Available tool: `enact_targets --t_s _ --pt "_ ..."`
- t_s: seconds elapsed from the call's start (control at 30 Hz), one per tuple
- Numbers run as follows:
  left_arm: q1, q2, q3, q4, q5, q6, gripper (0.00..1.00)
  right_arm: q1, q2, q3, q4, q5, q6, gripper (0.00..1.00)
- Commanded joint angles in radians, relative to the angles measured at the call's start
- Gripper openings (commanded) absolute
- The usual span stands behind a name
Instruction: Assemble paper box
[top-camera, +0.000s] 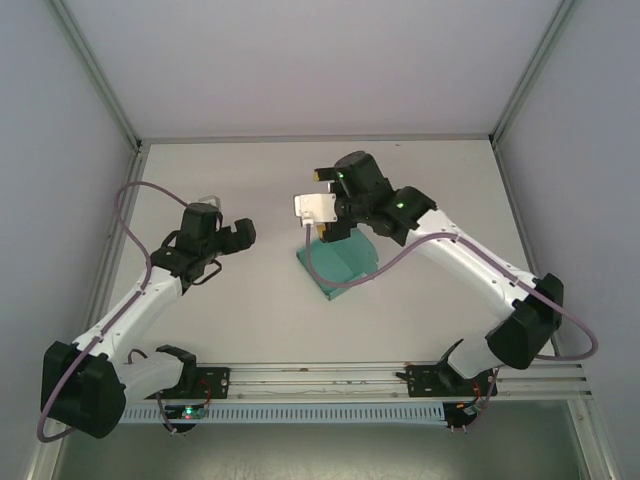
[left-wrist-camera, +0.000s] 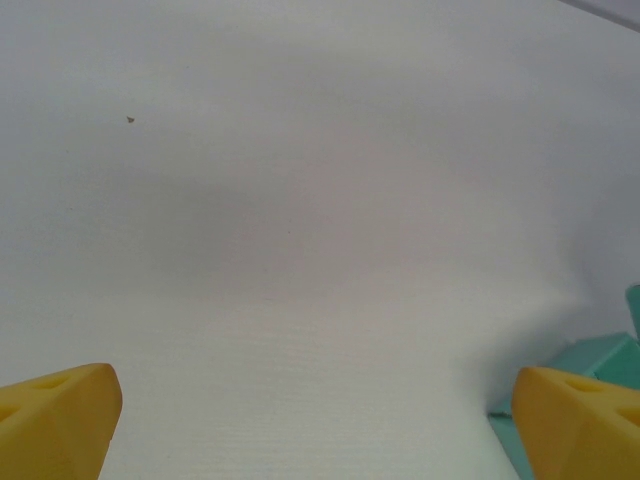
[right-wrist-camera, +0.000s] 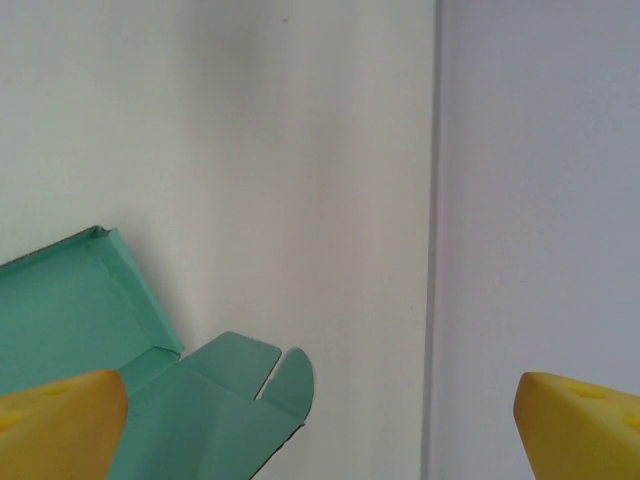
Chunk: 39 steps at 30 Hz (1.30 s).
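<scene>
Both pairs of jaws stand wide with nothing between them. On the right gripper (right-wrist-camera: 320, 420) the yellow fingertips (right-wrist-camera: 60, 425) sit at the two lower corners of its wrist view. Bare desk (right-wrist-camera: 300, 150) and the back wall (right-wrist-camera: 540, 200) show in the gap between them. The left gripper (left-wrist-camera: 320, 420) is spread just as wide over plain desk.

From above, the box (top-camera: 340, 262) lies near the middle of the desk (top-camera: 250, 320), a little toward its right edge and turned askew to all the edges. The right gripper (top-camera: 320, 205) hangs over the box's far end and hides its far corner. In that gripper's own view the box (right-wrist-camera: 70, 310) sits at the lower left, partly behind one fingertip and outside the gap. That fingertip does not touch the card.

The left gripper (top-camera: 235, 235) is well apart from the box, nearer the desk's left edge, with its jaws facing toward the box. In its wrist view a piece of the box (left-wrist-camera: 590, 360) shows just behind the lower right fingertip.

The box is thin teal-green card. Seen from above it is a flat rectangle. Up close it is only partly folded. One shallow tray-like part has a raised side wall. From it a flap lies flat on the desk, ending in a rounded tab beside a narrow slit.
</scene>
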Motion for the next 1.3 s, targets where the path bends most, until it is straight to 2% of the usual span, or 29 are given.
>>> enact_targets --t_s 0.0,0.07,0.17,0.2,0.3,0.4,0.53,0.6,0.67,0.77,1.0,1.07,1.17,1.27 --pt "0.008 0.023 0.05 0.043 0.032 0.027 1.0 -0.008 0.061 0.041 -0.012 -0.029 0.279 0.98" --pt "0.009 0.04 0.056 0.051 0.036 0.034 1.0 -0.027 0.0 0.021 0.036 0.001 0.525 0.98" --pt "0.009 0.077 0.071 0.07 0.071 0.065 1.0 -0.024 -0.166 -0.115 0.085 0.172 0.831 0.98" --pt "0.01 0.095 0.082 0.07 0.09 0.079 1.0 -0.032 -0.22 -0.161 0.066 0.172 0.914 0.98" --pt "0.01 0.153 0.122 0.081 0.156 0.127 1.0 -0.071 -0.346 -0.27 -0.066 0.092 1.088 0.98" --pt "0.009 0.211 0.161 0.092 0.18 0.138 1.0 -0.096 -0.435 -0.375 -0.173 0.117 1.222 0.96" --pt "0.009 0.274 0.201 0.085 0.215 0.155 1.0 -0.138 -0.473 -0.559 -0.117 -0.004 1.29 0.88" --pt "0.009 0.293 0.211 0.084 0.224 0.162 1.0 -0.159 -0.447 -0.616 -0.04 -0.057 1.295 0.79" --pt "0.009 0.306 0.221 0.078 0.24 0.172 1.0 -0.181 -0.399 -0.631 0.006 -0.11 1.28 0.65" --pt "0.01 0.315 0.236 0.07 0.259 0.191 1.0 -0.199 -0.332 -0.603 -0.005 -0.116 1.216 0.45" --pt "0.009 0.339 0.274 0.036 0.299 0.238 1.0 -0.233 -0.22 -0.541 0.062 -0.17 1.071 0.14" --pt "0.009 0.34 0.29 0.008 0.293 0.267 1.0 -0.242 -0.191 -0.504 0.027 -0.186 0.999 0.0" --pt "0.01 0.342 0.325 -0.05 0.331 0.358 1.0 -0.252 -0.154 -0.446 -0.035 -0.249 0.83 0.0" --pt "0.011 0.336 0.347 -0.114 0.408 0.496 1.0 -0.269 -0.104 -0.378 -0.12 -0.352 0.594 0.0"
